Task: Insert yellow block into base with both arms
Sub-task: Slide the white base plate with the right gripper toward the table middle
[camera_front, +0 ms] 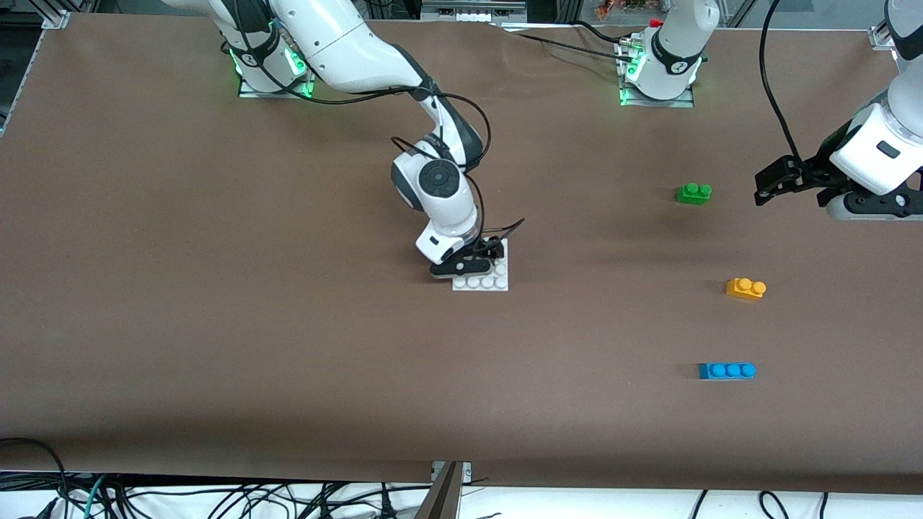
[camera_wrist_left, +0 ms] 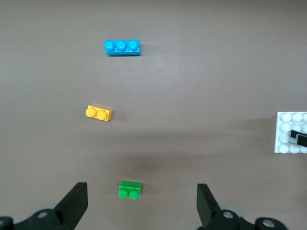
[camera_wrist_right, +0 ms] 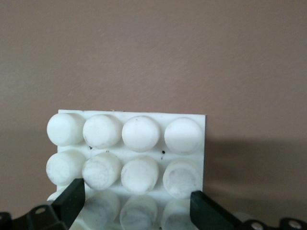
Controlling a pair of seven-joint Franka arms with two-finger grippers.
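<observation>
The yellow block (camera_front: 745,289) (camera_wrist_left: 99,113) lies alone on the brown table toward the left arm's end, studs up. The white base (camera_front: 490,282) (camera_wrist_left: 287,134) (camera_wrist_right: 163,154) lies flat mid-table. My right gripper (camera_front: 482,258) (camera_wrist_right: 136,208) is down on the base, open, its fingers spread over the studs and gripping nothing. My left gripper (camera_front: 766,186) (camera_wrist_left: 141,206) hangs open and empty in the air beside the green brick (camera_front: 694,192) (camera_wrist_left: 130,189), well away from the yellow block.
A blue three-stud brick (camera_front: 727,370) (camera_wrist_left: 123,47) lies nearer the front camera than the yellow block. The green brick lies farther from the camera than the yellow one. Both arm bases stand along the table's back edge.
</observation>
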